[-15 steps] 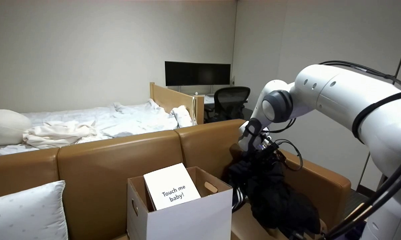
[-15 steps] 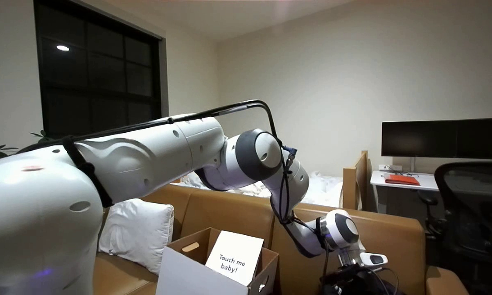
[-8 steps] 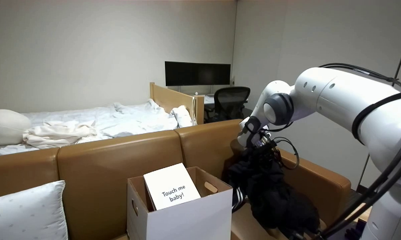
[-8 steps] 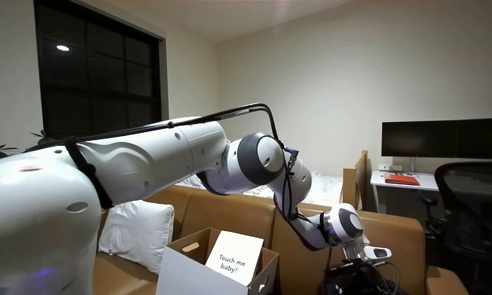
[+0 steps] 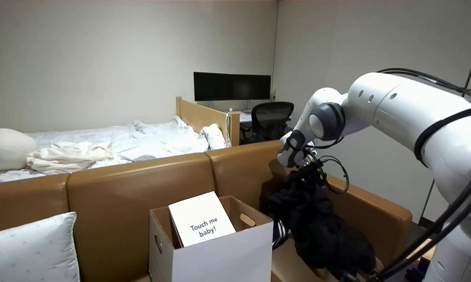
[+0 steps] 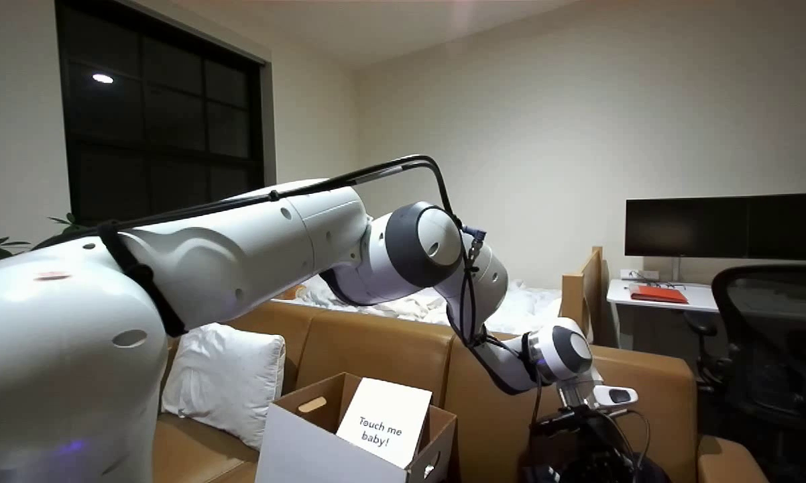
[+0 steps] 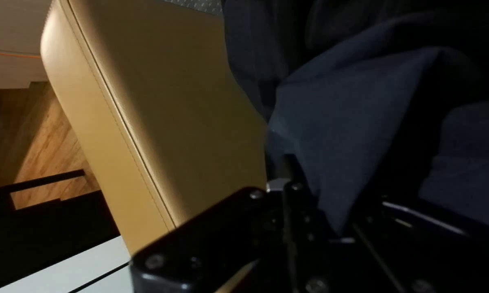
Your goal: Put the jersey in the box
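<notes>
We're seeing the sofa (image 5: 141,192) running across both exterior views, a pillow (image 6: 225,382) leaning on it, a bed (image 5: 206,116) stretching out behind! Over at the desk (image 6: 619,291) we're spotting monitors (image 6: 686,228) standing dark, a red folder (image 6: 659,294) lying there, a chair (image 5: 272,116) sitting near, and we're catching a plant (image 6: 1,252) poking up by the window (image 6: 175,134).

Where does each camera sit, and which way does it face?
In an exterior view: before the sofa, facing over it to the bed; the arm extends from picture right.
In an exterior view: before the sofa, facing over it, window in frame; arm extends from picture left.
Wrist view: at the arm's end, looking down past the gripper, visible at bottom, onto dark cloth.
Both exterior views share the box, sofa and bed.
</notes>
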